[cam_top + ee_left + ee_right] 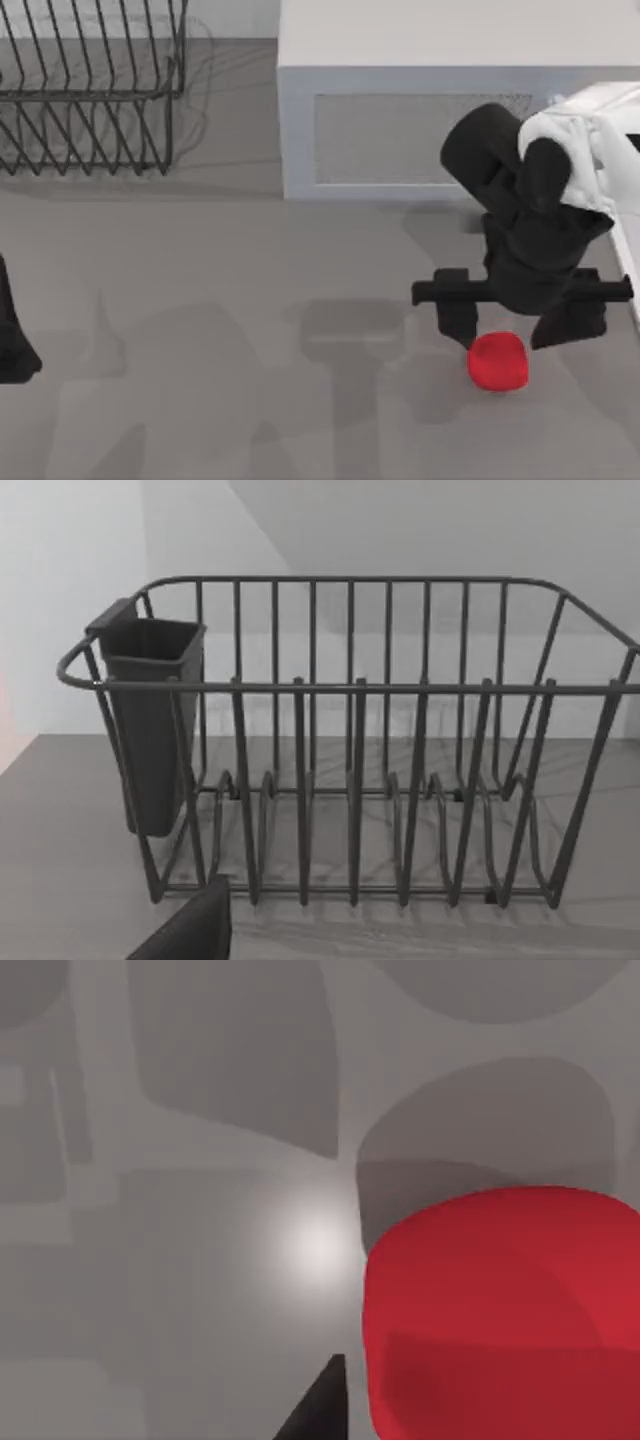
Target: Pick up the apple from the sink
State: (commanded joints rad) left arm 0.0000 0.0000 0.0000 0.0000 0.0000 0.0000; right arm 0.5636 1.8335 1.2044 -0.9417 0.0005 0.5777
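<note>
The apple [497, 361], a small bright red ball, lies on the flat grey surface [250, 350] at the right of the top view; a sink as such is out of view. My right gripper [512, 338] hangs over the apple's far side, open, its two dark fingers spread wide on a crossbar and straddling the top of the apple. Nothing is held. In the right wrist view the apple [505, 1310] looms large and close, with one dark fingertip [320, 1415] beside it. My left arm [12, 345] is parked at the left edge.
A white microwave-like box [420, 90] stands right behind the right arm. A dark wire dish rack [90, 90] sits at the back left; in the left wrist view the rack [350, 760] carries a dark utensil cup [150, 720].
</note>
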